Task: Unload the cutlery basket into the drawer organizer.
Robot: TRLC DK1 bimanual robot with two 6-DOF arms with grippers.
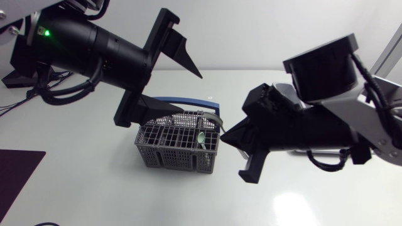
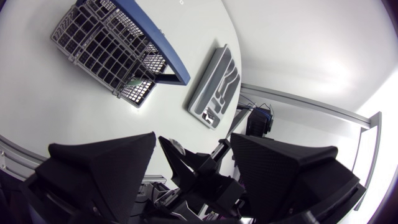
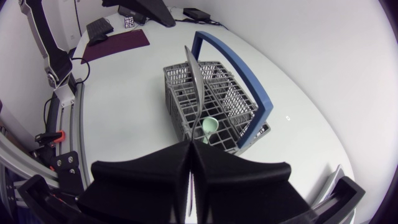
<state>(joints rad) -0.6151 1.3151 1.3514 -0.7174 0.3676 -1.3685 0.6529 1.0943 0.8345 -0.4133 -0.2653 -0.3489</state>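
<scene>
White table (image 1: 94,188). Grey mesh plastic cutlery basket with blue handle (image 1: 166,157) sits under and just ahead of both grippers. Flat grey plastic drawer organizer (image 2: 208,78) lies past the basket from the left gripper (image 1: 193,95), whose fingers are spread wide with nothing between them. Right gripper (image 3: 189,146) is clamped on a slim silver metal utensil (image 3: 193,81) that juts ahead over the basket. Small pale green spoon (image 3: 210,126) in the basket, just ahead of the right fingers.

White glossy table (image 1: 94,194); maroon mat (image 1: 16,179) at edge
</scene>
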